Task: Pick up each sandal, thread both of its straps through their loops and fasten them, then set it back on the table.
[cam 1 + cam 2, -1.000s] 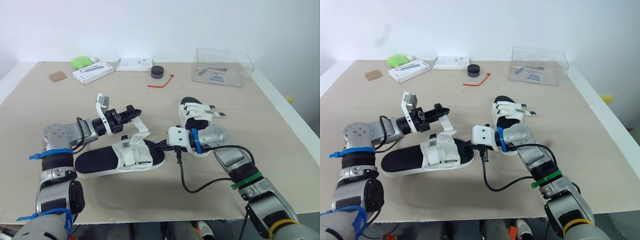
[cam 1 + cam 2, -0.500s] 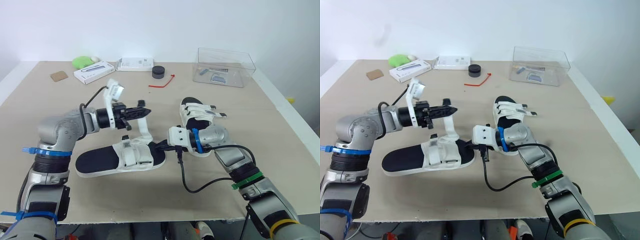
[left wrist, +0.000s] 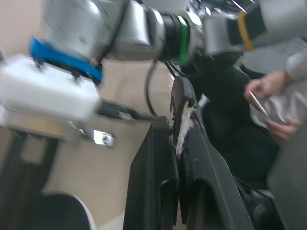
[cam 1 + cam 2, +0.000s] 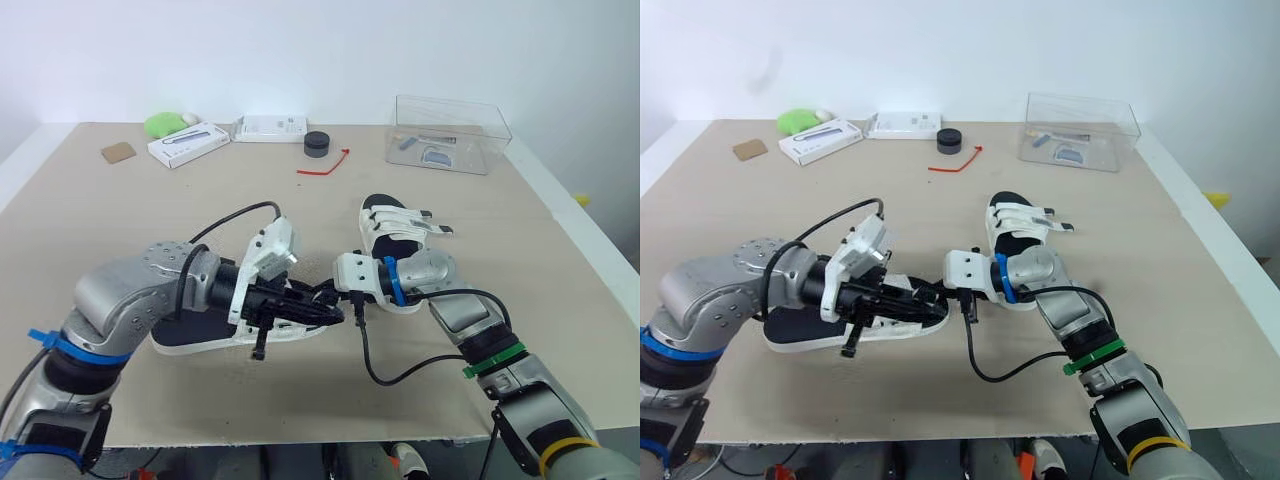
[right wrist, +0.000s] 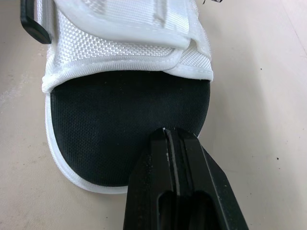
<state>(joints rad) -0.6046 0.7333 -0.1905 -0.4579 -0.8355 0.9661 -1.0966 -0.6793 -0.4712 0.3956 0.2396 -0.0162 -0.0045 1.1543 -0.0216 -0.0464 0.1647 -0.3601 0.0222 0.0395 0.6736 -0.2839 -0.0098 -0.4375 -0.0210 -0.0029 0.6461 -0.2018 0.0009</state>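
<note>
**Near sandal's strap pinched, toe pinned**

Near sandal (image 5: 124, 105): black mesh footbed, smooth white sole rim, white woven straps with stitched edges. Lies flat toward the front edge of the beige table (image 4: 120, 220), long axis running left to right, toe toward the robot's right. One white strap (image 3: 181, 128), frayed along its edge, clamped between the black fingers of the left gripper (image 3: 175, 114), low over the sandal's strap end. At the toe, the right gripper (image 5: 169, 136), fingers pressed together with nothing between them, tip resting on the edge of the footbed.

Just behind the right wrist, a second sandal (image 4: 392, 228) of the same make, straps laid across it, long axis pointing away from the robot.

Well apart, along the far edge: clear plastic box (image 4: 448, 133), black round puck (image 4: 316, 143), red cable tie (image 4: 325, 165), two white flat boxes (image 4: 185, 144), green lump (image 4: 162, 124), brown square (image 4: 116, 152).
</note>
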